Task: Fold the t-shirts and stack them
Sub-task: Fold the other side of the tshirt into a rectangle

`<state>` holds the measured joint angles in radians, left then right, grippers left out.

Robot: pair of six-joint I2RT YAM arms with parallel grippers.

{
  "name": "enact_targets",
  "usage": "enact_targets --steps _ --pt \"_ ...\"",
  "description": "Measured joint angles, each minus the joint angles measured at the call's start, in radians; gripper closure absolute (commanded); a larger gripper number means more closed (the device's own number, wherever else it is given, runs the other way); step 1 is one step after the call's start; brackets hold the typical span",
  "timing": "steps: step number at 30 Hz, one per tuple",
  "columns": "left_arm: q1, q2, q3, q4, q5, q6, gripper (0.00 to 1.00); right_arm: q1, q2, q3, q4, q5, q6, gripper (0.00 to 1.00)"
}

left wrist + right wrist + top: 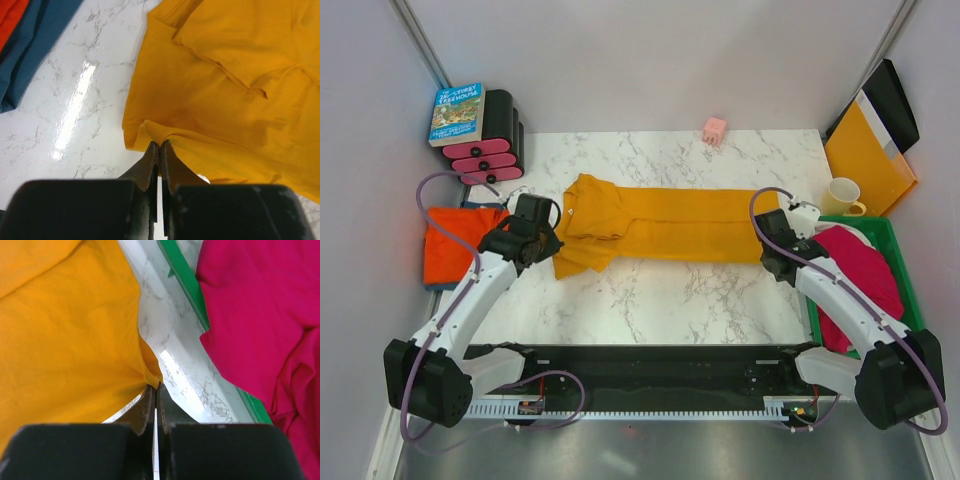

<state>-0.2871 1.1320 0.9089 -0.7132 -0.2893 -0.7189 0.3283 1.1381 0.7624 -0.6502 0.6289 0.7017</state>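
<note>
The mustard-yellow t-shirt [660, 225] lies folded lengthwise across the middle of the marble table, collar end to the left. My left gripper [159, 143] is shut on its near left edge [210, 100]. My right gripper [155, 386] is shut on the shirt's near right corner [65, 335]. A red-orange t-shirt [455, 240] lies on a blue one [35, 45] at the left edge. The magenta-pink t-shirt [865, 275] fills the green bin and also shows in the right wrist view [265, 315].
A green bin [895, 262] stands at the right edge. Behind it are a white mug [844, 196] and a yellow-orange folder [870, 155]. A book [457, 112] and a black-and-pink set of small drawers stand at the back left. A small pink object [715, 130] sits at the back.
</note>
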Motion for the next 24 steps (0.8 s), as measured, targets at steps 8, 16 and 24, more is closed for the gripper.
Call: enact_targets --steps 8,16,24 --pt "0.000 0.076 0.110 0.036 -0.024 0.014 0.98 -0.012 0.073 0.071 0.005 0.020 -0.011 1.00" --pt "0.001 0.197 0.213 0.045 -0.052 0.031 0.98 -0.013 0.129 0.166 0.014 0.048 -0.027 1.00" --pt "0.003 0.339 0.335 0.068 -0.088 0.058 0.98 -0.039 0.255 0.232 0.054 0.065 -0.026 1.00"
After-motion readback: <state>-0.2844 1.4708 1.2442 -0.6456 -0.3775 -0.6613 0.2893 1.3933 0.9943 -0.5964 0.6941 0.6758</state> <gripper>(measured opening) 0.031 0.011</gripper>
